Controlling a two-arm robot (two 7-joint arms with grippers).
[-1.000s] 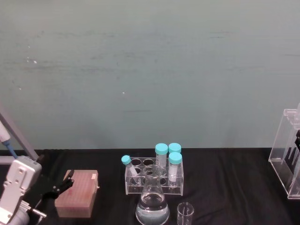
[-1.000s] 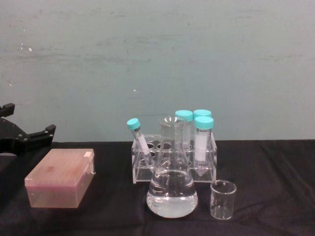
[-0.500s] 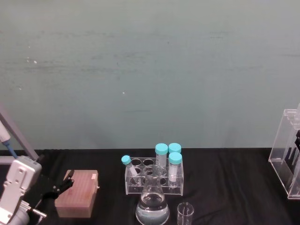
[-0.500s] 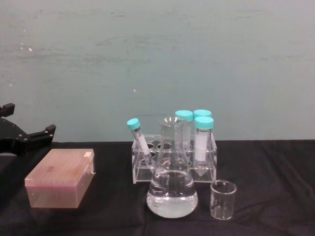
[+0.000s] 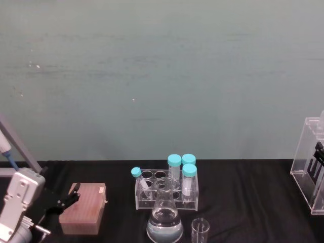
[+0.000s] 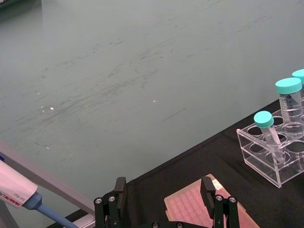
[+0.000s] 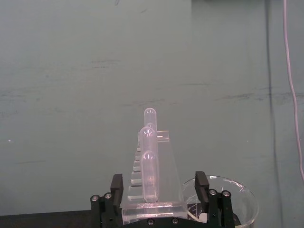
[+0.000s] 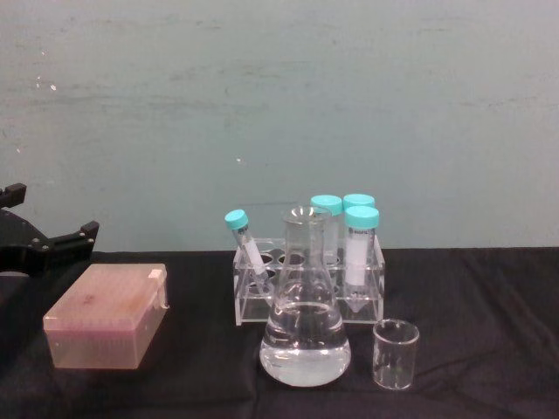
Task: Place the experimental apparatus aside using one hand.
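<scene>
right claw (image 7: 159,183) released, jaws wide, squared to acrylic stand (image 7: 164,161), likely for side grip. left claw (image 6: 164,185) released, idle beside pink tip box (image 8: 106,316); flask (image 8: 305,336) untouched on table (image 8: 489,305).

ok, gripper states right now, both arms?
Left gripper: open, holding nothing, near the pink tip box.
Right gripper: open, holding nothing, facing the acrylic tube stand.

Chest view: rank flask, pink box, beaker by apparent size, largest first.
1. conical flask and pink box: too close to rank. The flask looks taller, the box wider.
2. beaker: clearly smallest.
</scene>
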